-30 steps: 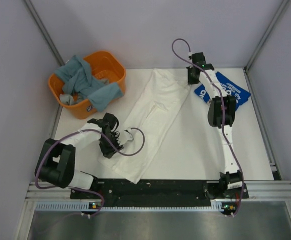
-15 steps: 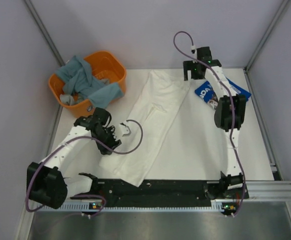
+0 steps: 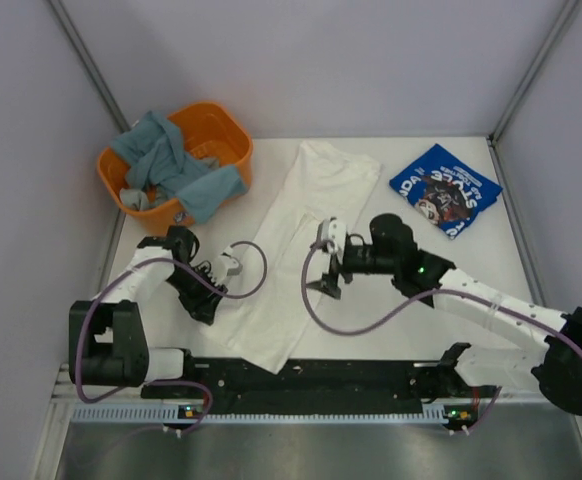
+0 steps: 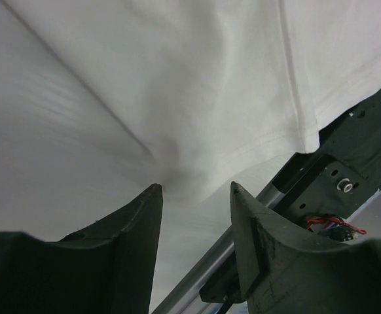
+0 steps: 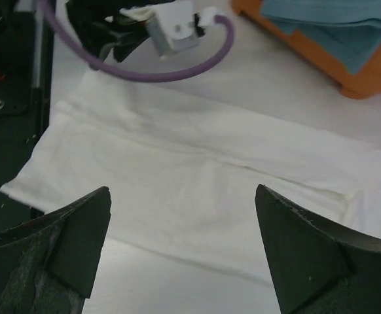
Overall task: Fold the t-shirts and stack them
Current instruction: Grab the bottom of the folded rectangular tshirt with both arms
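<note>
Far-left corner of white tabletop (image 3: 491, 250): orange plastic basket, rounded corners (image 3: 161, 220) | Inside: heap of crumpled grey-blue cloth (image 3: 166, 160), one fold draped over the near-right rim | Near edge: black mounting rail (image 3: 311, 375), bare steel sheet (image 3: 321, 450) in front | Surround: pale grey walls (image 3: 301, 60) on three sides

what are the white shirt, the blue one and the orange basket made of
White t-shirt: soft matte cloth, likely cotton knit; it creases and has a stitched hem. Blue t-shirt: similar cloth, folded flat, printed. Orange basket: smooth moulded plastic, slightly glossy, with rounded rim.
</note>
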Controlling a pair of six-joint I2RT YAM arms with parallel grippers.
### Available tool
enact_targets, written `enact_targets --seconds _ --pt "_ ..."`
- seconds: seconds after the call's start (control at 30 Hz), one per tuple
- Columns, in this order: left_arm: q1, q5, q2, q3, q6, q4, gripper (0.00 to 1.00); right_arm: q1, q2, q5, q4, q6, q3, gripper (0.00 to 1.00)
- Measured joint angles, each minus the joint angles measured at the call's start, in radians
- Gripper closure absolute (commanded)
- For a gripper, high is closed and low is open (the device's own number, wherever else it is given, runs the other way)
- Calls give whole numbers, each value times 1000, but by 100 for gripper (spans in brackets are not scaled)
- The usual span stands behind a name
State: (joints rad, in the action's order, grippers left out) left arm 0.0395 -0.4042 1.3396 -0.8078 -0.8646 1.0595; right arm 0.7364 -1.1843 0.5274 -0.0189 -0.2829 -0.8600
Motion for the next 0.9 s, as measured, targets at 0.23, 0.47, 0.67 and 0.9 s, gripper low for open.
enact_targets --seconds 0.23,0.47,0.67,0.9 --pt "-8 5 8 108 -13 -32 50 363 -35 -31 14 -261 148 24" --pt "-8 -27 84 93 -13 -52 69 547 -276 -79 10 -413 139 50" --pt "-8 -49 84 88 -28 -40 86 596 -405 -89 11 -483 85 50" --pt "-8 -72 84 86 -41 -15 100 631 -507 -68 2 -528 41 87"
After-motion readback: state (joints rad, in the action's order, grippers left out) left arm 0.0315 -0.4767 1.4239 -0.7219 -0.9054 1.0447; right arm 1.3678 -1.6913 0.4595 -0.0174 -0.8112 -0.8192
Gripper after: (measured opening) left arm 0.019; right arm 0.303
